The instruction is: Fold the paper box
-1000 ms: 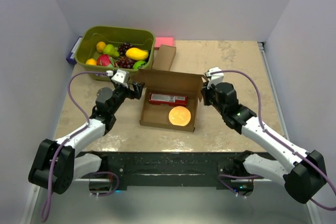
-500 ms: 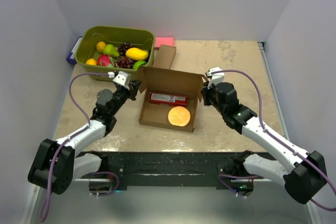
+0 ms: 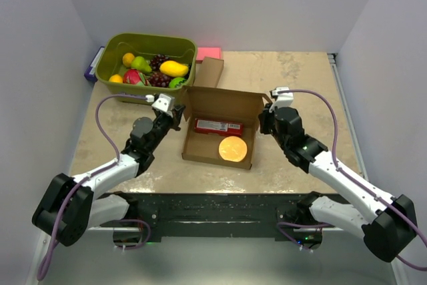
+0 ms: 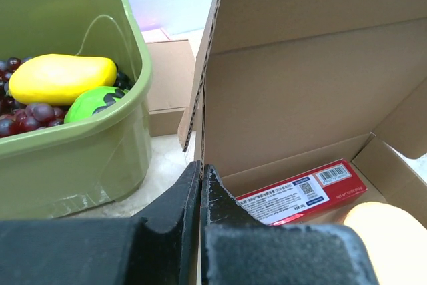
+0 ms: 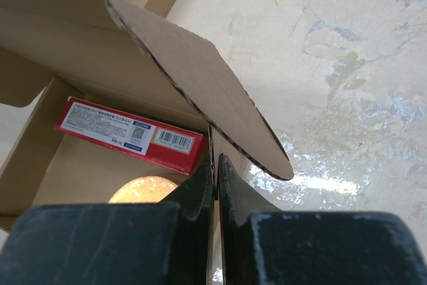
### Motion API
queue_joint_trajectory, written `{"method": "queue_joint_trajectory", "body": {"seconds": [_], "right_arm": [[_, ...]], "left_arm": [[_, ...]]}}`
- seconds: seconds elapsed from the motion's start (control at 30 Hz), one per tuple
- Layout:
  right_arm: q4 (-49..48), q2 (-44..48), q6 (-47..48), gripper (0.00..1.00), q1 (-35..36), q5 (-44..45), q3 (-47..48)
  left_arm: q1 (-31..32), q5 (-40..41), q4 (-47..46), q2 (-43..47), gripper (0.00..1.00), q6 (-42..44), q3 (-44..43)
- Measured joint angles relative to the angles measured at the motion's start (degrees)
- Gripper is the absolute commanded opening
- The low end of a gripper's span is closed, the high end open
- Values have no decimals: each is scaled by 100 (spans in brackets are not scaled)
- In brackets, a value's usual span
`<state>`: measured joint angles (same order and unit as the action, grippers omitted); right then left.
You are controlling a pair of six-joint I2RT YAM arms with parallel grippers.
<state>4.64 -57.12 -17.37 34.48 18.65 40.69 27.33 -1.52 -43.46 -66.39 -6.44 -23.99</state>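
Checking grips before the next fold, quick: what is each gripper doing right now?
Left gripper: closed, pinching the paper box at its left wall.
Right gripper: closed, pinching the paper box at its right wall.

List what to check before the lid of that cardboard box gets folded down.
1. Left gripper pinching the paper box's left wall: ok.
2. Right gripper pinching its right wall: ok.
3. Red packet and orange disc lying inside the walls: ok.
4. Lid upright at the back: ok.
5. Lid's right side flap tucked inward: not ok, it splays outward.
6. Green bin apart from the box: ok, a gap shows in the left wrist view.
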Motion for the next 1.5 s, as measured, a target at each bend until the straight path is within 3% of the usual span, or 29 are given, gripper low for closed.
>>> {"method": "queue_joint_trajectory", "body": {"seconds": [0.8,1.5], "right_arm": [[-391,-153,-758,0,758,1303,-205],[-743,374,-1163,0,1128,1596,-977]], "left_arm": [[511,881,-173,-116,0,-654,13],[1300,1930,-852,-13,0,-953,931]]}}
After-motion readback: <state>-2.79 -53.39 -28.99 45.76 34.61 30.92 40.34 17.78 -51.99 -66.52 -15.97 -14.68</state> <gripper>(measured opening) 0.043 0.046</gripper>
